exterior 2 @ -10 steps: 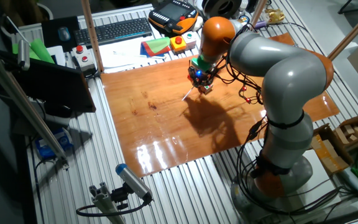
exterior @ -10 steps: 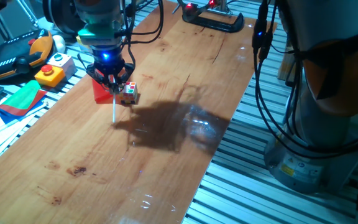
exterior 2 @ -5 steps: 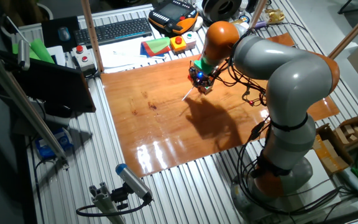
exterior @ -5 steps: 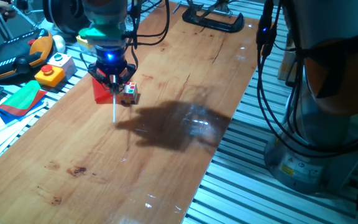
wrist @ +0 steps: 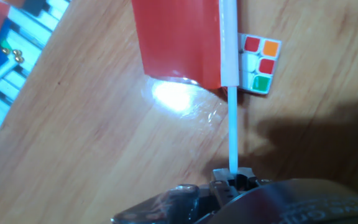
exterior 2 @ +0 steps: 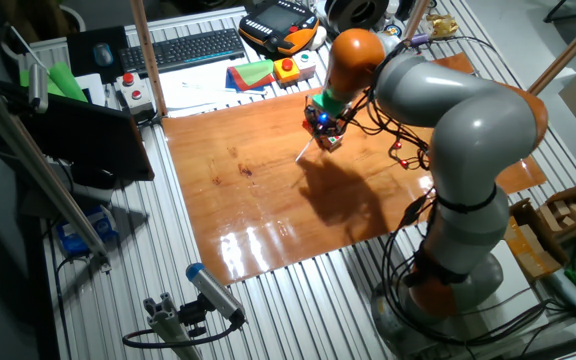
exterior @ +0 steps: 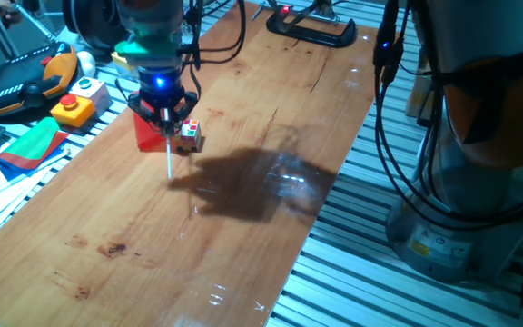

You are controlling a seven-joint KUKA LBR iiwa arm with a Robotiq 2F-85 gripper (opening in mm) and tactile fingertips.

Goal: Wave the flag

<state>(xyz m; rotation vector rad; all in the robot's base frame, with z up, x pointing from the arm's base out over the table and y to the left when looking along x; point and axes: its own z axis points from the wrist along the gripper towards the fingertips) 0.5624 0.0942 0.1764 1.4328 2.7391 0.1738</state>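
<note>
The flag [wrist: 179, 40] is a plain red sheet on a thin white stick [wrist: 234, 134], lying low over the wooden table. Its stick runs straight down into my gripper [wrist: 232, 179], whose fingers are closed together on it at the bottom of the hand view. From the fixed view, my gripper [exterior: 164, 123] hangs over the flag [exterior: 145, 136], with the free end of the stick poking out toward the table's middle. In the other fixed view the gripper [exterior 2: 325, 127] is near the table's far edge. Whether the sheet touches the wood I cannot tell.
A small multicoloured cube [wrist: 258, 63] sits right beside the stick, also cube [exterior: 188, 136]. Off the table's left edge lie a red-and-green cloth [exterior: 27, 145], a yellow button box [exterior: 73, 109] and an orange-black pendant [exterior: 21, 86]. A black clamp [exterior: 311, 32] sits at the far end.
The arm's upper links have shifted slightly; the gripper, flag and cube stay almost where they were.
</note>
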